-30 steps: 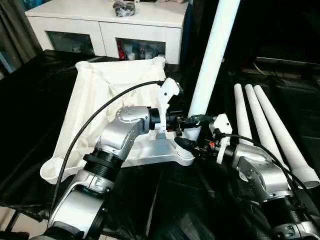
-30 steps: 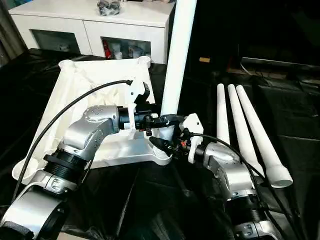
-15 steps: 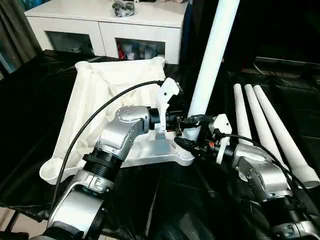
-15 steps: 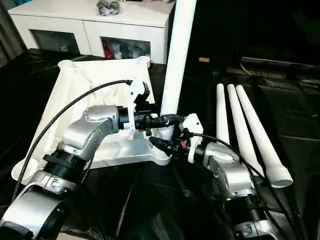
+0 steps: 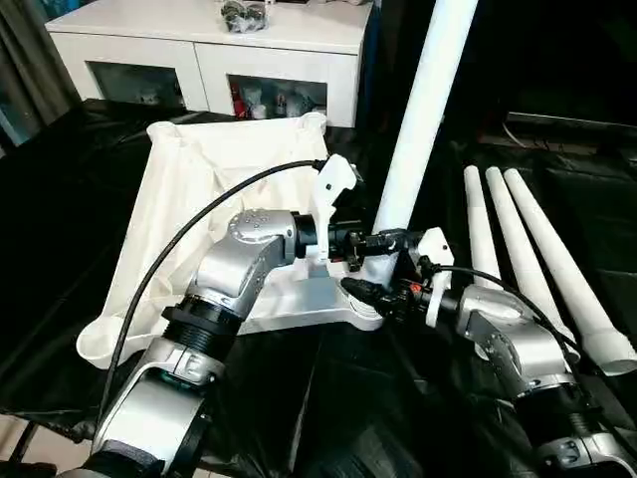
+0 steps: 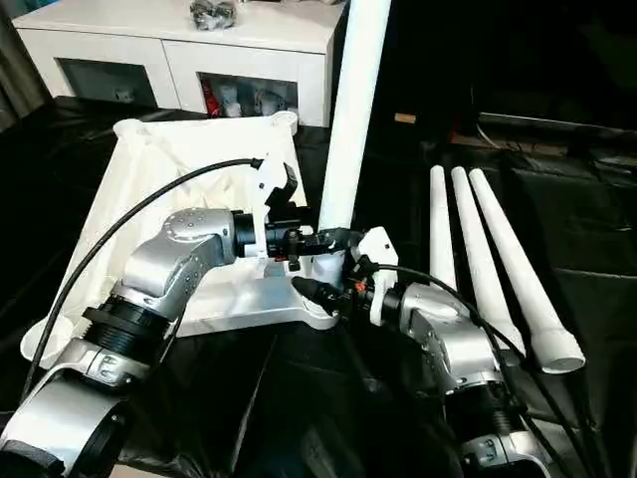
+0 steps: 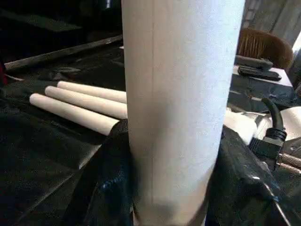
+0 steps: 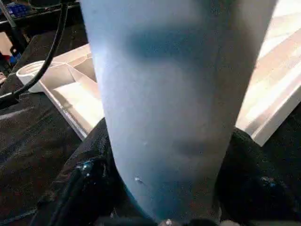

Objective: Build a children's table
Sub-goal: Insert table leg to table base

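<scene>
The white tabletop (image 5: 199, 189) lies upside down on the black-covered surface, ribbed side up. One white leg (image 5: 423, 100) stands upright in its near right corner socket (image 5: 366, 315). My left gripper (image 5: 383, 241) reaches in from the left and is shut on this leg just above the socket; its black fingers (image 7: 110, 183) hug the tube (image 7: 178, 94). My right gripper (image 5: 366, 289) comes from the right, lower, at the leg's foot, open, with its fingers (image 8: 89, 183) standing on either side of the tube (image 8: 174, 94).
Three more white legs (image 5: 542, 259) lie side by side on the black cover to the right. A white cabinet (image 5: 219, 50) with glass doors stands behind the tabletop. A black cable (image 5: 189, 239) arcs over my left forearm.
My right gripper has loosened around the leg's foot and shifted slightly left. The left gripper and the upright leg have stayed put.
</scene>
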### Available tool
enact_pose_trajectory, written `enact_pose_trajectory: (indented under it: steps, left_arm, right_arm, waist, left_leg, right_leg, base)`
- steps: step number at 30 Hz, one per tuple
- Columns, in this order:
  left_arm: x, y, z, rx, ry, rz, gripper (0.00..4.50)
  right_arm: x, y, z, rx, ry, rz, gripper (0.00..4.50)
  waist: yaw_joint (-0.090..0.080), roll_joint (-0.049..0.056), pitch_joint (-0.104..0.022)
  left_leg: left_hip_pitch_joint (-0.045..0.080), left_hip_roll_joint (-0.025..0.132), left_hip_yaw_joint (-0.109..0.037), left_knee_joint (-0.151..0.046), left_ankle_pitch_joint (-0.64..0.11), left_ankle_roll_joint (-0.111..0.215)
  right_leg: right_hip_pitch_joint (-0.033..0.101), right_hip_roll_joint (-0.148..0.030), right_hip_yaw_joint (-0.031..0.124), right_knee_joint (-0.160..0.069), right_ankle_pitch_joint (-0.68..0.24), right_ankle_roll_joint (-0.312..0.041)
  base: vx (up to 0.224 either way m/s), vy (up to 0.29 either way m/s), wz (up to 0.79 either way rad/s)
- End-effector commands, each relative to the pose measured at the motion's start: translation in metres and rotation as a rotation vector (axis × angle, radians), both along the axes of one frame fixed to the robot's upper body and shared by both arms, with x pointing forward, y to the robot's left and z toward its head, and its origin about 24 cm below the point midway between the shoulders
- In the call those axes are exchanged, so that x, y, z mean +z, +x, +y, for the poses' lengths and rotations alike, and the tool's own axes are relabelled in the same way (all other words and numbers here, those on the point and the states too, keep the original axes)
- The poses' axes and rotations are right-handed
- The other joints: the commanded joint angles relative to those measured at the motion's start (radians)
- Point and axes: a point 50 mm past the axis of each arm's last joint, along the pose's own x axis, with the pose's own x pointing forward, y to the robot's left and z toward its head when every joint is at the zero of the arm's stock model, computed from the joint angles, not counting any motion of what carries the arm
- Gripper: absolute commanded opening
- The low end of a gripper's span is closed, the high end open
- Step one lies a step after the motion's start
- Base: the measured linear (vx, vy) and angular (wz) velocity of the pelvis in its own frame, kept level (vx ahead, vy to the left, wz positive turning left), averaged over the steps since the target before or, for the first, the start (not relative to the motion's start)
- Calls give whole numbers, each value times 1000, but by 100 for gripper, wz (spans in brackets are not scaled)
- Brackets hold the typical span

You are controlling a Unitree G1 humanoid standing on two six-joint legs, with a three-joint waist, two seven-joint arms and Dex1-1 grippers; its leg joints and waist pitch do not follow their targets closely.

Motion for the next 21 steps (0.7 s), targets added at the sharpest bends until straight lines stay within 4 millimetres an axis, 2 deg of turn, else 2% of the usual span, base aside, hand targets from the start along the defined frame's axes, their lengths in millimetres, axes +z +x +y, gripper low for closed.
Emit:
enact_pose_trajectory:
  steps: [1, 5, 6, 7, 8, 10, 12, 14, 15, 16, 17, 18, 20, 21]
  left_arm:
    - [-27, -2, 10, 27, 130, 67, 188]
    - [-28, -7, 11, -23, 143, 53, 188]
    - [-29, -7, 11, -18, 161, 32, 223]
    - [-29, -7, 11, -10, 169, 14, 223]
    - [-29, -9, 11, -34, 147, 40, 258]
    - [-27, -11, 13, -41, 126, 39, 263]
    - [-24, -12, 17, -37, 90, 25, 284]
    - [-18, -15, 29, -2, 33, -16, 296]
    - [-18, -17, 35, 5, 36, -34, 296]
    - [-18, -18, 37, 8, 42, -44, 296]
    - [-19, -21, 41, 8, 48, -43, 296]
    - [-20, -22, 44, 5, 53, -36, 296]
    - [-23, -29, 58, 10, 73, -8, 296]
    - [-26, -31, 64, 21, 90, 1, 296]
  right_arm:
    - [-5, -2, 6, 39, -14, 36, 246]
    - [-5, -3, 7, 45, -12, 40, 246]
    - [-6, -4, 7, 48, -11, 43, 246]
    - [-6, -4, 7, 50, -11, 44, 246]
    - [-7, -5, 8, 52, -11, 45, 246]
    - [-7, -5, 8, 52, -12, 46, 245]
    - [-8, -6, 9, 53, -13, 47, 244]
    - [-10, -6, 9, 48, -22, 47, 242]
    - [-11, -6, 9, 47, -25, 46, 242]
    - [-11, -6, 9, 46, -26, 46, 242]
    - [-11, -7, 9, 45, -26, 49, 242]
    - [-12, -7, 9, 44, -27, 51, 242]
    - [-14, -8, 10, 45, -29, 56, 241]
    - [-15, -9, 11, 44, -31, 59, 241]
  waist:
    - [7, -14, -38]
    - [7, -13, -38]
    - [7, -11, -40]
    - [6, -11, -39]
    - [6, -13, -39]
    - [6, -11, -39]
    - [6, -10, -42]
    - [6, -9, -44]
    - [6, -8, -50]
    - [4, -5, -51]
    - [5, -9, -57]
    - [7, -5, -55]
    - [6, -5, -49]
    - [6, -14, -50]
  left_leg:
    - [-8, 49, -20, -85, -226, 44]
    - [-10, 50, -22, -87, -222, 45]
    - [-12, 52, -23, -88, -218, 45]
    - [-12, 52, -23, -88, -217, 46]
    - [-8, 51, -20, -87, -216, 46]
    - [-8, 51, -20, -87, -216, 45]
    - [-12, 51, -21, -86, -192, 46]
    - [-12, 50, -18, -84, -174, 51]
    - [-17, 52, -21, -83, -140, 54]
    - [-18, 53, -21, -82, -127, 56]
    - [-18, 51, -20, -77, -92, 63]
    - [-11, 52, -15, -75, -85, 70]
    - [-16, 54, -16, -80, -99, 68]
    - [-11, 54, -14, -79, -115, 63]
  right_leg:
    - [35, -87, 48, -106, -413, -187]
    - [35, -88, 48, -103, -403, -188]
    - [37, -88, 48, -101, -390, -190]
    - [37, -88, 48, -101, -384, -191]
    - [35, -86, 49, -101, -374, -195]
    - [35, -86, 49, -100, -373, -198]
    - [39, -87, 49, -95, -331, -204]
    - [40, -85, 49, -91, -287, -214]
    - [46, -87, 48, -83, -227, -224]
    - [46, -85, 48, -79, -199, -228]
    - [47, -83, 47, -71, -130, -236]
    - [39, -79, 46, -71, -95, -251]
    - [42, -81, 45, -69, -91, -269]
    - [41, -81, 46, -70, -112, -267]
  base:
    - [0, 0, 0]
    - [0, 0, 0]
    - [0, 0, 0]
    - [0, 0, 0]
    - [0, 0, 0]
    - [0, 0, 0]
    - [0, 0, 0]
    - [0, 0, 0]
    - [0, 0, 0]
    - [0, 0, 0]
    - [0, 0, 0]
    - [0, 0, 0]
    - [0, 0, 0]
    - [0, 0, 0]
